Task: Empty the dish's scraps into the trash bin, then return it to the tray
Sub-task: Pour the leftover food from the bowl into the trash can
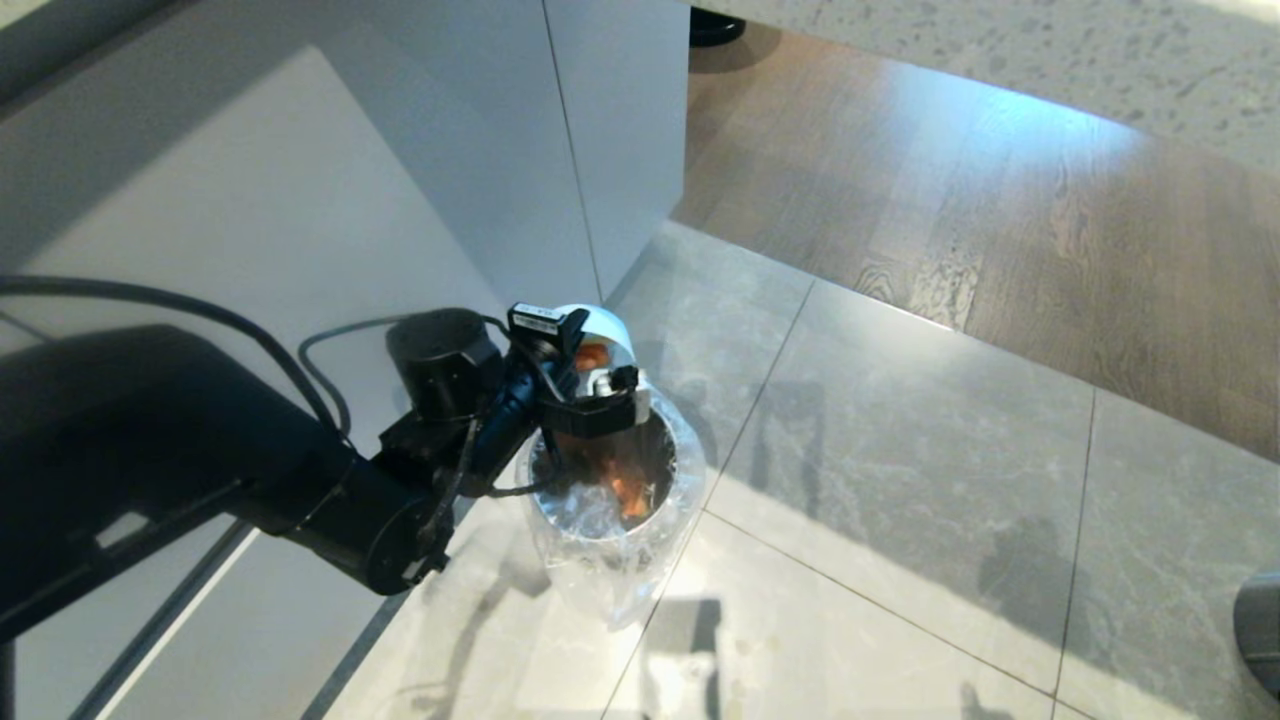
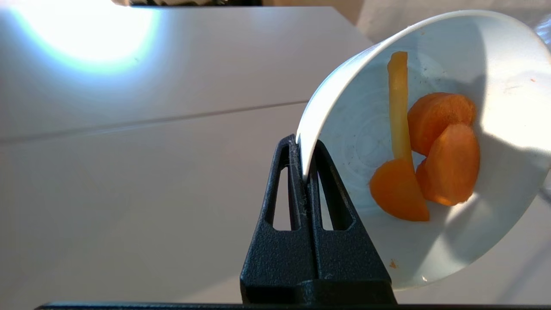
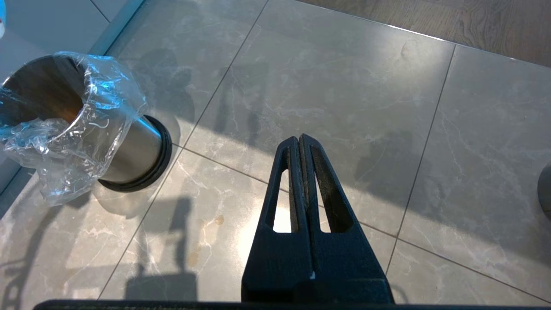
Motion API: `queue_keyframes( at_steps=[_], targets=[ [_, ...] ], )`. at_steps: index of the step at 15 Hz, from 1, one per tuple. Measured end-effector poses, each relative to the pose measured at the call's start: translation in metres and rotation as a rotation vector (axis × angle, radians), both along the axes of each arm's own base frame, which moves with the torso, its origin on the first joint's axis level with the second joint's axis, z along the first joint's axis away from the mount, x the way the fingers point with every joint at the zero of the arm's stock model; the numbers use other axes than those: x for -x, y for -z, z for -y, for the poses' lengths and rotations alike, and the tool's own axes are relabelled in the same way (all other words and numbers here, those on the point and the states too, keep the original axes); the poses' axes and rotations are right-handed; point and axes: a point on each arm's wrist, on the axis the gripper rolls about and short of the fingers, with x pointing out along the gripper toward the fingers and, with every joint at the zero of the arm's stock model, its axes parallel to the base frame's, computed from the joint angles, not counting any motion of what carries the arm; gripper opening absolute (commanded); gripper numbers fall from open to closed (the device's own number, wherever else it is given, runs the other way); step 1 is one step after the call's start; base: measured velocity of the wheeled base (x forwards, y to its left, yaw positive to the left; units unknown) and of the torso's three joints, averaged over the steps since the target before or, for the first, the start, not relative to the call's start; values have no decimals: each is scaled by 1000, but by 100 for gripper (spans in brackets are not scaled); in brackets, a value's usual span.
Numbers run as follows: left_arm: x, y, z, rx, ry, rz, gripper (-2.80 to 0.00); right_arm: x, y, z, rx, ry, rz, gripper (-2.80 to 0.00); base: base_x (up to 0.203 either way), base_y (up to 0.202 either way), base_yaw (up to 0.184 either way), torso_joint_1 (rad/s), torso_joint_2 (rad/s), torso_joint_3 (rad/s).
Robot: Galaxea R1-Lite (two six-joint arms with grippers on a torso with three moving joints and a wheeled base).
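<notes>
Clamped on the rim of the dish (image 2: pixel 495 107), the left gripper (image 2: pixel 304 172) is being seen closest in its wrist view, its two black fingers pinching the thin white wall between them. Held in the dish are the scraps (image 2: pixel 434 168): three orange slices crowded together and one pale yellow stick lying against them, its long axis running from the slices toward the rim. In the head view the dish (image 1: pixel 606 335) is being held tipped steeply on its side above the trash bin (image 1: pixel 610 520), its mouth facing across and partly down toward the opening, with orange showing inside. The bin is standing upright on the grey tiled floor (image 1: pixel 900 480) beside a white cabinet (image 1: pixel 300 220), its clear liner (image 1: pixel 685 470) crinkled over the rim (orange pieces are being glimpsed inside). The right gripper (image 3: pixel 300 142) is hanging over bare tiles well apart from the bin (image 3: pixel 133 150), its fingers pressed together on nothing.
</notes>
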Motion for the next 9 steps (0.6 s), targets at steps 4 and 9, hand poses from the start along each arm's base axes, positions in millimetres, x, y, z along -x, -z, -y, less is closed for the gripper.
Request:
queue_keyframes(
  at_steps=[4,9],
  targets=[
    [0,-3,2,-24,-53,24,-280,0,0,0,0,1,0,-280,0,0,0,0,0,0],
    [1,-6,0,-11,-130,24,-280,0,0,0,0,0,0,-280,0,0,0,0,0,0]
  ],
)
